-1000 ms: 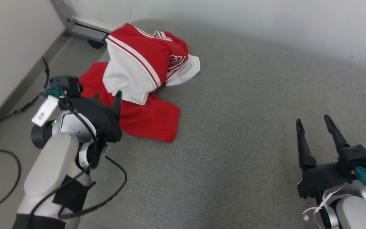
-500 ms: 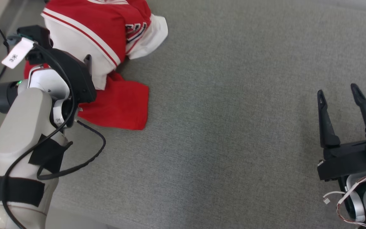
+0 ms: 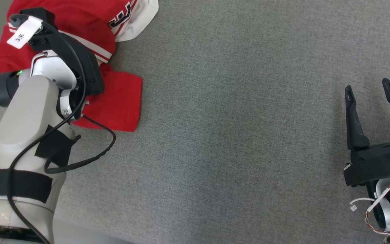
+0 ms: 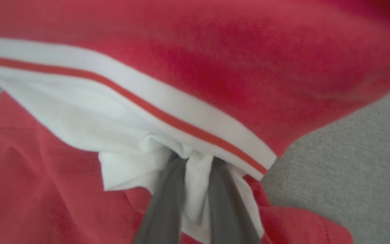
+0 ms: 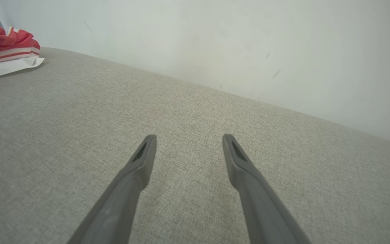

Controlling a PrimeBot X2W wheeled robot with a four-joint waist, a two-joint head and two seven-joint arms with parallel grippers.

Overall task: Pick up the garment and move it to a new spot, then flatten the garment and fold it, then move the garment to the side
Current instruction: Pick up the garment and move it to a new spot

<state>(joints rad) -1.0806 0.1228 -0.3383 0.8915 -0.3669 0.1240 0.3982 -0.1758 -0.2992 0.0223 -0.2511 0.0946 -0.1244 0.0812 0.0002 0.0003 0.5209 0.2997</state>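
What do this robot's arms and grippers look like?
The left gripper and right gripper each have two long dark fingers. The left forearm is pale, with black straps, a looping black cable and a white tag. Thin red-and-white wires trail by the right wrist.

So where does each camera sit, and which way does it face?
Head view: on the robot's head, looking down at the grey woven fabric surface and the red and white fabric garment; its pale left forearm and open right gripper show.
Left wrist view: on that wrist, along the left gripper, dark fingers pinching the garment's white cloth.
Right wrist view: on the right wrist, looking along spread fingers over the surface to a pale wall.
Shared: head and right wrist views both show right gripper, surface, garment.
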